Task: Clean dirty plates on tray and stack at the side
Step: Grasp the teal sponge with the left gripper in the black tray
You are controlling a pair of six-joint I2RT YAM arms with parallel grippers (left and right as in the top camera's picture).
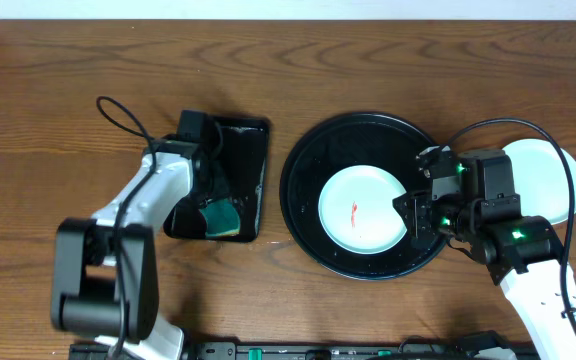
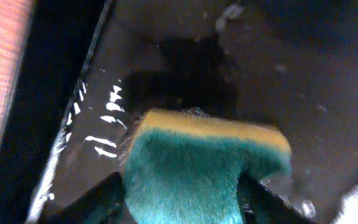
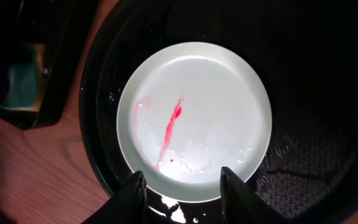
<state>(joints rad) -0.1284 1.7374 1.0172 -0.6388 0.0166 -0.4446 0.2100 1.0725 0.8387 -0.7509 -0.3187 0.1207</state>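
Left tool: our left tool (image 2: pixel 182 199) hangs low over the small rectangular black plastic tray (image 1: pixel 253 150) at the left of the wooden table (image 1: pixel 48 60). One finger stands at each flank of the green-and-yellow foam sponge (image 2: pixel 204 155). We cannot tell whether it grips the sponge or not.
Sponge: it lies at the near end of the small tray, on a glistening floor, with its yellow layer on the near side.
Round tray: the large round glossy black tray (image 1: pixel 368 135) sits just right of the small one, not touching it.
Dirty plate: one pale mint round plastic plate (image 1: pixel 363 210) lies flat in the near half of the round tray, with a thin red smear (image 3: pixel 171 127) left of its middle.
Right tool: our right tool (image 3: pixel 184 183) is released, its fingers parted over the plate's right rim and clamped on nothing. We cannot tell whether the tips touch the plate.
Side plate: a second pale mint plate (image 1: pixel 543 170) rests on the table right of the round tray, partly under our right arm.
Step in hand: we judge it to be fetching the sponge to wipe the smeared plate.
Next move: we need a firm hold on the sponge, a lift clear of both tray rims, a carry to the right and the sponge's face set down on the smear, with the right tool steadying the plate. After that the plate goes to the side plate.
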